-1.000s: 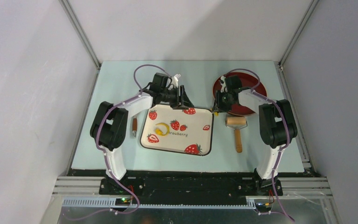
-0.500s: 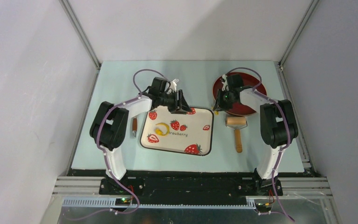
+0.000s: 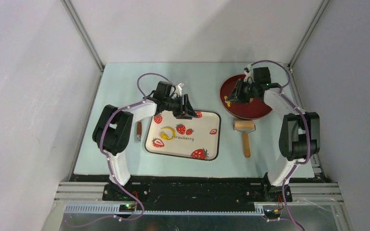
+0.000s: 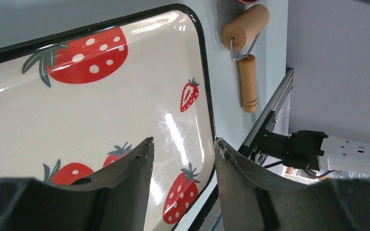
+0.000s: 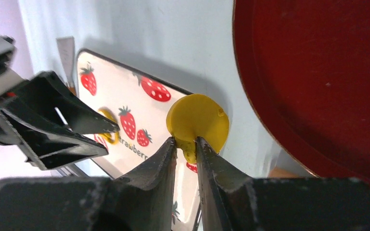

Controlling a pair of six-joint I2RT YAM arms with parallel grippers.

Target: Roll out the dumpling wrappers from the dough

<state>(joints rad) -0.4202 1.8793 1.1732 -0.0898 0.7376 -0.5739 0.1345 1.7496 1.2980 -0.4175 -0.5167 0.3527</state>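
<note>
My right gripper is shut on the edge of a flat round yellow dumpling wrapper. It holds the wrapper in the air at the left rim of the dark red plate; from above the wrapper is a small yellow speck. The rest of the dough is a yellow ring on the left part of the strawberry-print tray. My left gripper hangs open over the tray's far edge, nothing between its fingers. No tan-brown wrapper shows.
A wooden rolling pin lies right of the tray, in front of the plate, its handle toward the arms. A small brown-handled tool lies left of the tray. Grey walls and metal rails enclose the mat.
The right arm swung back and to the right, carrying the yellow wrapper from the plate's near-left edge up to its left rim. The left gripper shifted slightly toward the tray.
</note>
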